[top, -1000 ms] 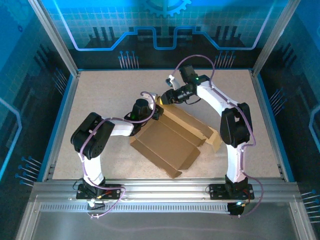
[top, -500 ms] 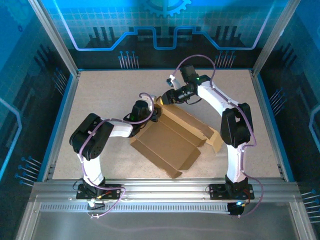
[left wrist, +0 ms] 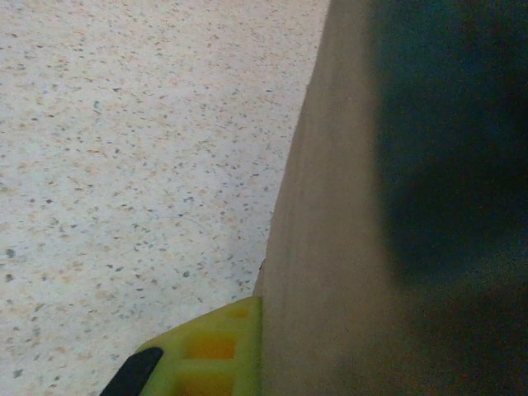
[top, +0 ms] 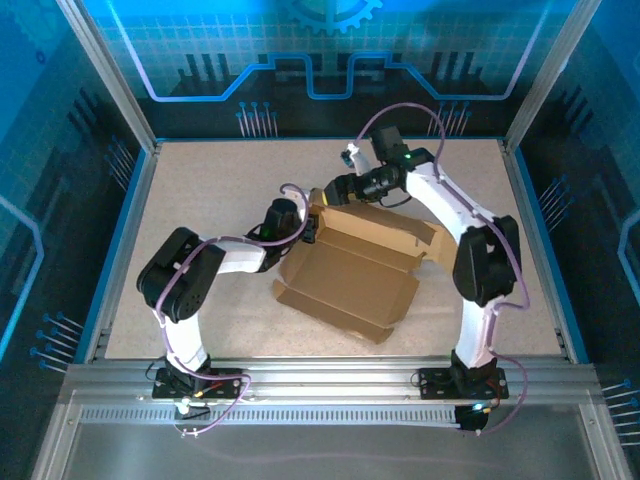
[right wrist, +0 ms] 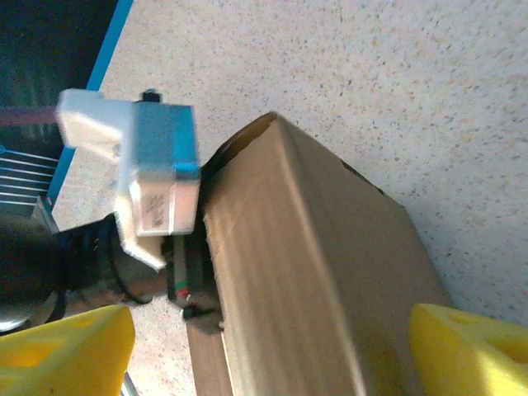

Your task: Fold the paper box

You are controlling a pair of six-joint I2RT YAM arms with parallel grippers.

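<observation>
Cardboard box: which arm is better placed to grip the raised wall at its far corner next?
Right, probably: the right end effector has its yellow fingers either side of the raised wall of the box. The left end effector sits beside that corner.

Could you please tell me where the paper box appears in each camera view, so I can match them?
Top external: the paper box lies open, mid-picture.
Left wrist: its brown wall takes the right half.
Right wrist: it runs from the centre to the bottom edge.
Shared landmark: the speckled table under it.
</observation>
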